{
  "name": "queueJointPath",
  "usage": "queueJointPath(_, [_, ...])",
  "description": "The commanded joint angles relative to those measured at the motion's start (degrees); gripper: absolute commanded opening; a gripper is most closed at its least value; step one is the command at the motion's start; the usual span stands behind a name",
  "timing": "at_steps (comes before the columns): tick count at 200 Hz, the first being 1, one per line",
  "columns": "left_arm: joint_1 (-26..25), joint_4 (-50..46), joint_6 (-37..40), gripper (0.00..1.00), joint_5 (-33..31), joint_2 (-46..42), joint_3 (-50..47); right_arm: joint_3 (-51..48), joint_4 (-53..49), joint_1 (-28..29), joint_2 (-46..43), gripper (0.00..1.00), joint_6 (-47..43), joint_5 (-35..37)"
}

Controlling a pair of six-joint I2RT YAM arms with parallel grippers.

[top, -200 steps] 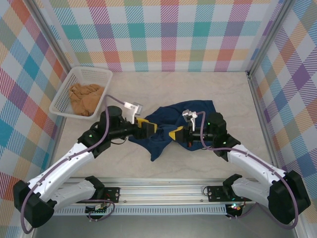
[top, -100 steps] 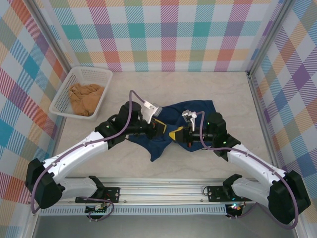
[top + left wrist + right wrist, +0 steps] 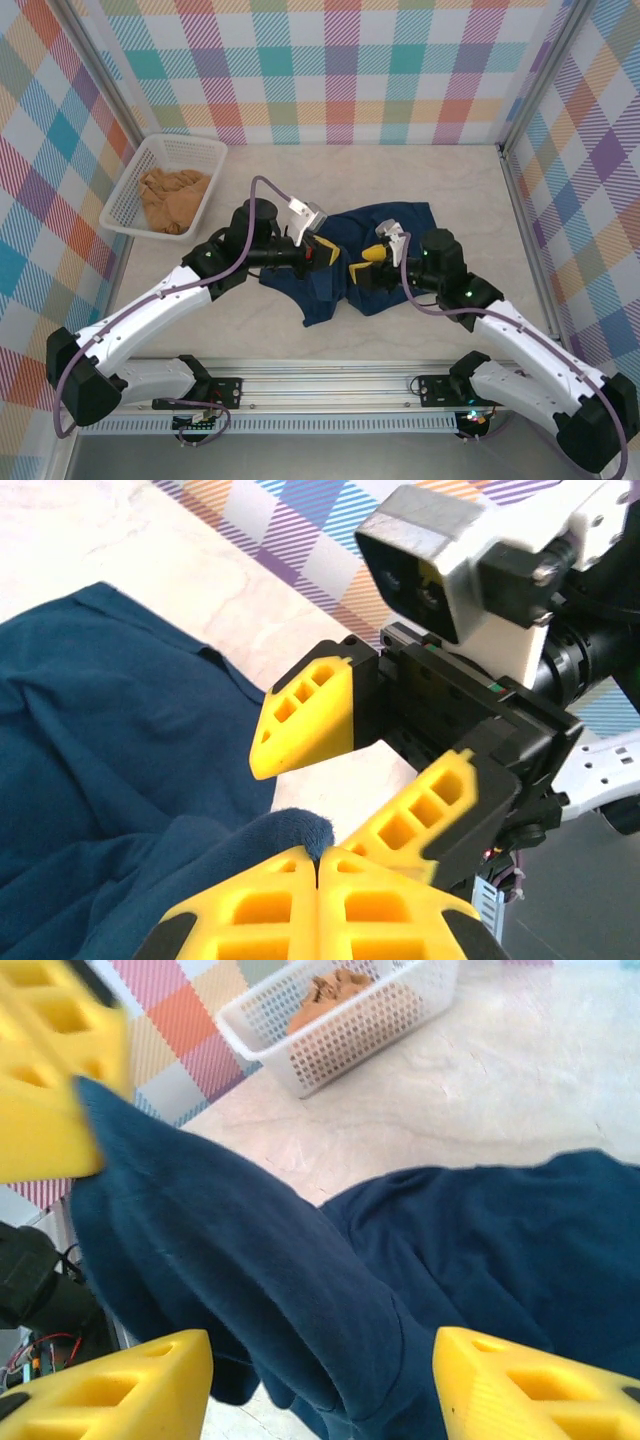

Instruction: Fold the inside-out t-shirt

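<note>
White arms [image 3: 150, 312], black joints [image 3: 250, 222], purple cables [image 3: 262, 179], yellow claw fingers [image 3: 300, 715].

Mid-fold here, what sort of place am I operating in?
Probably a lab test cell, not a home: plaid panels wall in a pale tabletop, the left arm and right arm bolt to a metal rail, and a white basket holds tan cloth.

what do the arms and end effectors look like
The left arm and right arm are white shells with black joints, each trailed by a mauve cable. The left end effector and right end effector each carry two yellow fingers with cut-out cells on a black body.
</note>
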Motion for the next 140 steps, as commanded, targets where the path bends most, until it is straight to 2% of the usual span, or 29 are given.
queueJointPath(1, [-0.6, -0.32, 3.46, 0.0, 4.07, -0.7, 2.36, 4.53, -3.13, 0.22, 0.78, 0.63, -9.68, -5.42])
queueJointPath(22, [-0.54, -1.12, 4.72, 0.0, 6.22, -0.34, 3.27, 8.78, -5.94, 0.22, 5.04, 0.65, -12.58, -7.77])
queueJointPath(44, [-0.54, -1.4, 5.09, 0.0, 6.86, -0.25, 3.36, 9.98, -2.36, 0.22, 7.47, 0.63, -13.98, -10.14])
queueJointPath(49, [-0.53, -1.33, 5.09, 0.0, 7.04, -0.16, 3.34, 10.2, -1.61, 0.21, 8.18, 0.58, -13.77, -10.86])
queueJointPath(65, [-0.53, -1.55, 4.83, 0.0, 5.67, -0.11, 3.34, 10.94, -0.2, 0.17, 10.51, 0.33, -12.63, -14.5])
queueJointPath(79, [-0.54, -1.88, 3.15, 0.0, -0.56, -0.44, 3.24, 10.33, 0.39, 0.22, 11.11, 0.14, -10.57, -15.63])
queueJointPath(93, [-0.46, -1.77, 0.19, 0.12, -11.69, -2.17, 1.89, 8.77, 1.68, 0.09, 10.47, 0.0, -7.99, -14.15])
queueJointPath(108, [-0.5, -1.93, -2.18, 0.32, -22.49, -4.93, -1.58, 7.87, 4.63, -0.93, 10.21, 0.0, -0.26, -10.99])
queueJointPath(124, [-0.61, -1.63, -2.26, 0.48, -23.43, -7.73, -6.59, 9.04, 7.07, -2.32, 12.78, 0.0, 11.4, -9.67])
queueJointPath(140, [-0.99, -0.48, -2.74, 0.56, -20.97, -10.16, -11.38, 12.79, 3.87, -2.59, 17.21, 0.0, 19.68, -8.07])
